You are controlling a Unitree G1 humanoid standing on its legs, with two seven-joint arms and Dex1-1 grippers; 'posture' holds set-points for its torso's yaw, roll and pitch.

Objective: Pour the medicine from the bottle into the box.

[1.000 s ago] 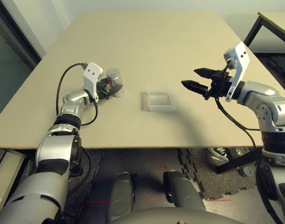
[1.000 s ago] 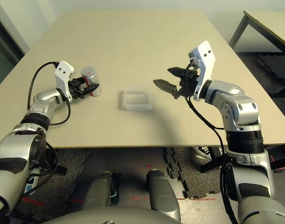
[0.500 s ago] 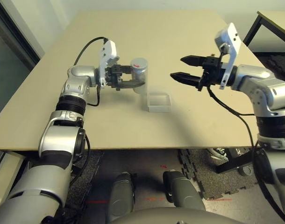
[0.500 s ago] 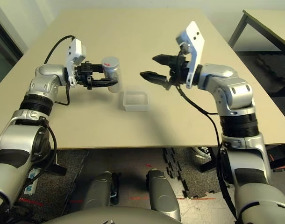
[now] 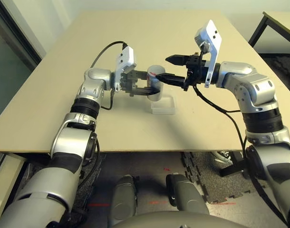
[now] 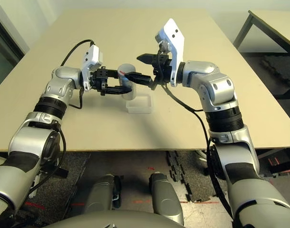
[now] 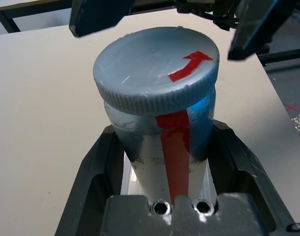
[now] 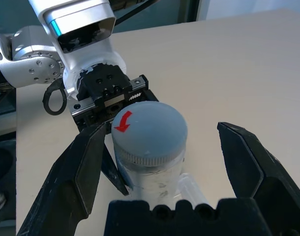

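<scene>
Silver-grey and capped, the bottle [image 7: 160, 147] is upright, off the tabletop [image 5: 135, 38], with the left gripper [image 5: 147, 88] clamped on its body below the ribbed grey cap [image 8: 149, 130], which bears a red arrow. It hangs above the far left part of the box [image 5: 164, 106], a clear shallow square lying near the middle of the tabletop, well in from every edge. The right gripper [image 8: 160, 162] meets it from the opposite side, fingers spread wide, one on each side of the cap and apart from it.
</scene>
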